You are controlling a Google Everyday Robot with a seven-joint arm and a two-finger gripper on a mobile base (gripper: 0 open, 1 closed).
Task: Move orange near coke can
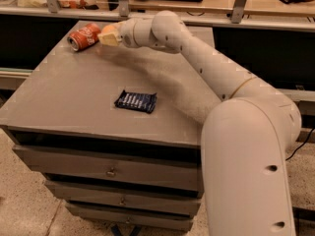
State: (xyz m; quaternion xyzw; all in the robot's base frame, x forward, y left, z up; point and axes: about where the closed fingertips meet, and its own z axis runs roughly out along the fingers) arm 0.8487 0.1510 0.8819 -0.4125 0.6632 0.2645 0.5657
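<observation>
The coke can [83, 36] lies on its side at the far left corner of the grey cabinet top [88, 87]. My gripper [109, 35] reaches in from the right and hovers just right of the can, almost touching it. It is shut on the orange [110, 28], of which only a small orange-yellow patch shows between the pale fingers [107, 39].
A dark blue snack wrapper [136, 101] lies flat in the middle of the cabinet top. My arm [197, 58] crosses the right side of the top. A railing and shelf [147, 11] run behind the cabinet. Drawers [108, 168] face front.
</observation>
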